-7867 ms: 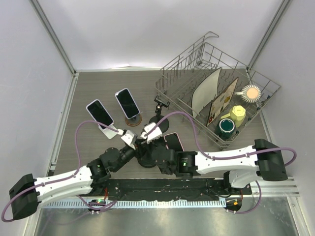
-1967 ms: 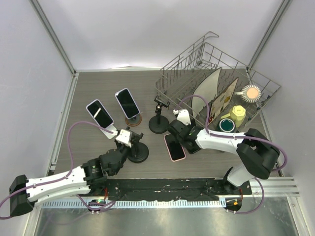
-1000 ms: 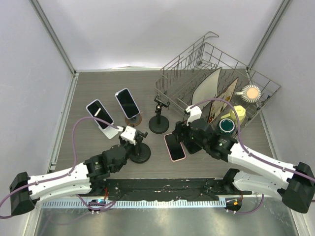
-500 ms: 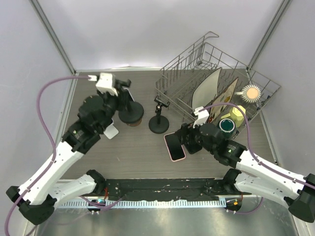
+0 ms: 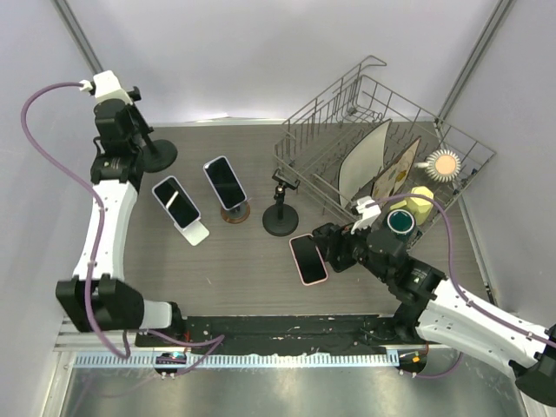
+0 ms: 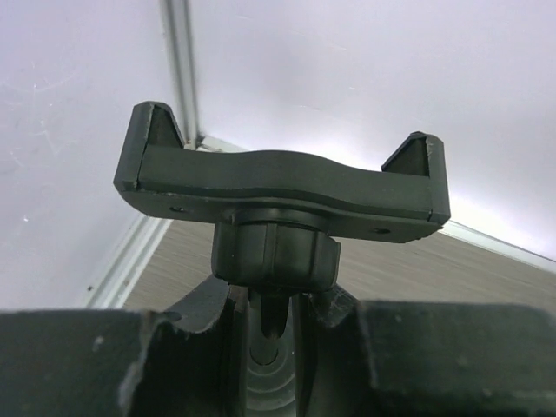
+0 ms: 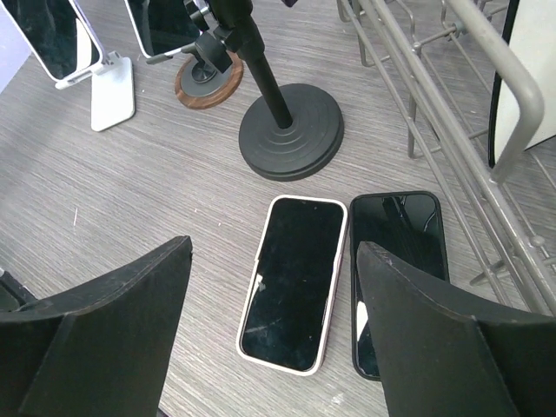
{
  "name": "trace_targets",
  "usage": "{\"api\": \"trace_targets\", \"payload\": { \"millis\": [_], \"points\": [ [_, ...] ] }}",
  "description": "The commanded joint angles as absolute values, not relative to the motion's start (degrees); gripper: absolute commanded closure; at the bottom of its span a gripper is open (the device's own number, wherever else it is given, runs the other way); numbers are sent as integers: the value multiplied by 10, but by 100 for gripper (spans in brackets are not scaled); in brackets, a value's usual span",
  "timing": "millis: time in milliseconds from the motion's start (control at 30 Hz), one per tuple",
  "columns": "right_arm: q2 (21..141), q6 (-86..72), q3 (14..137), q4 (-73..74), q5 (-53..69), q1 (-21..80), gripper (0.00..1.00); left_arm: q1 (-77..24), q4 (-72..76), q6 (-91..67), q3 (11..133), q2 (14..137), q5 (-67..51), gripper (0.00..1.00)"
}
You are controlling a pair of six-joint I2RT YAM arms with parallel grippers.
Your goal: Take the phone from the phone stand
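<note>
My left gripper (image 5: 136,149) is raised at the back left corner, shut on the stem of a black phone stand (image 5: 159,155). In the left wrist view its clamp head (image 6: 282,187) is empty, and the stem sits between my fingers (image 6: 343,347). A pale-cased phone (image 5: 308,259) lies flat, screen up, on the table, with a black phone (image 7: 398,278) beside it. My right gripper (image 5: 336,252) hovers open just right of them. The wrist view shows the pale phone (image 7: 294,282) between and below my spread right gripper (image 7: 274,248), not touched.
A second black stand (image 5: 280,221) with a round base stands behind the flat phones. Two phones rest on stands at left, one white (image 5: 176,201), one with a wooden base (image 5: 224,184). A wire dish rack (image 5: 304,130) with plates and cups fills the right.
The left arm has swung from front centre up to the back left corner, carrying the empty black stand. The right gripper has moved right and down beside the flat phones and opened wider.
</note>
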State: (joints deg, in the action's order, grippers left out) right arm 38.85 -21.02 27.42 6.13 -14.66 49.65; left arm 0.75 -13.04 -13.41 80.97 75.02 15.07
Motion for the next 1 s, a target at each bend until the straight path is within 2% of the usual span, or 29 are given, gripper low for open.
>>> {"api": "trace_targets", "payload": {
  "millis": [0,133,533,800,833,933,967],
  "points": [
    [356,-207,260,14,-157,497,14,41,17,-113,852,815,127,100],
    [342,-200,244,3,-170,496,8,67,98,-100,824,876,102,100],
    [352,-178,229,-26,-185,496,9,102,240,-94,778,1037,22,100],
    [374,-173,231,-33,-184,496,9,106,321,-120,683,1045,9,99],
    [374,-173,231,-33,-184,496,9,106,325,-114,677,1042,7,97],
    [370,-173,229,-34,-185,496,9,106,337,-110,644,1025,2,82],
    [371,-173,229,-34,-187,496,9,106,341,-109,636,1019,2,69]
  ]
}}
